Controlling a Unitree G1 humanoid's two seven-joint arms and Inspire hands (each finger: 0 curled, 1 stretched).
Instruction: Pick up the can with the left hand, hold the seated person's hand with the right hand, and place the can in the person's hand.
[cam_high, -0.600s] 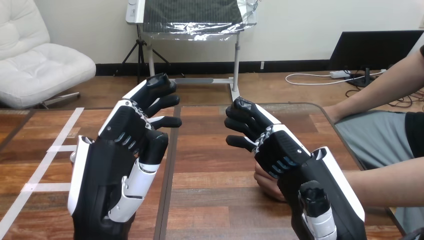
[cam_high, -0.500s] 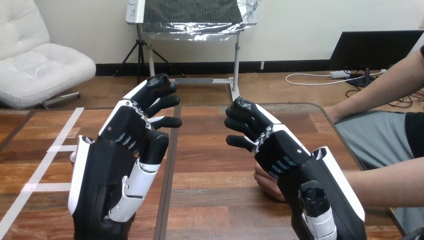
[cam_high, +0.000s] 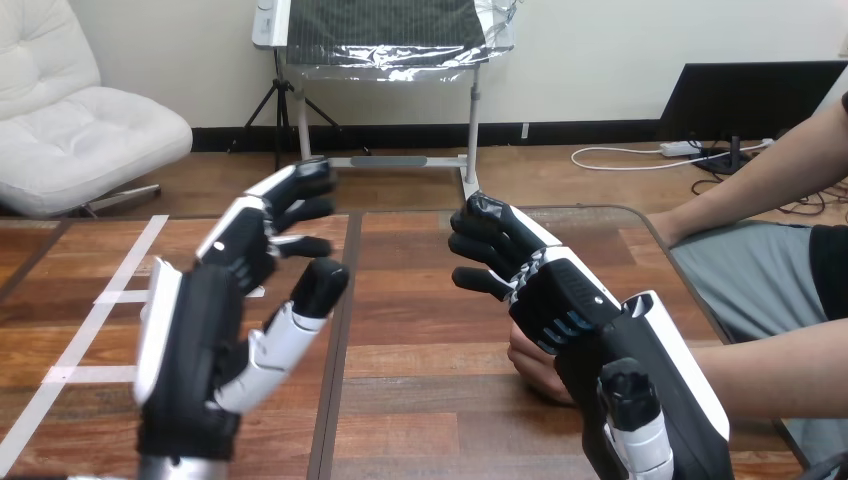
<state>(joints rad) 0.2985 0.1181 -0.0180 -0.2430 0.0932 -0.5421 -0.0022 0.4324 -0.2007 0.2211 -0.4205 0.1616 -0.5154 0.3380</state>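
My left hand is raised over the left part of the wooden table, back toward the camera. Its fingers are relaxed and spread, the thumb stands out to the right, and it holds nothing. My right hand is raised at the right, fingers loosely extended up and to the left, also holding nothing. The person's hand rests on the table just behind and below my right hand, mostly hidden by it. I cannot tell whether the two touch. The person's forearm comes in from the right edge.
White tape strips run across the table's left part. A dark seam divides the tabletop down the middle. The person's other arm reaches in at the upper right, beyond the table's right edge.
My left hand has shifted left and slightly down, and its fingers and thumb are spread about as wide as before. My right hand and the person's hand have stayed put.
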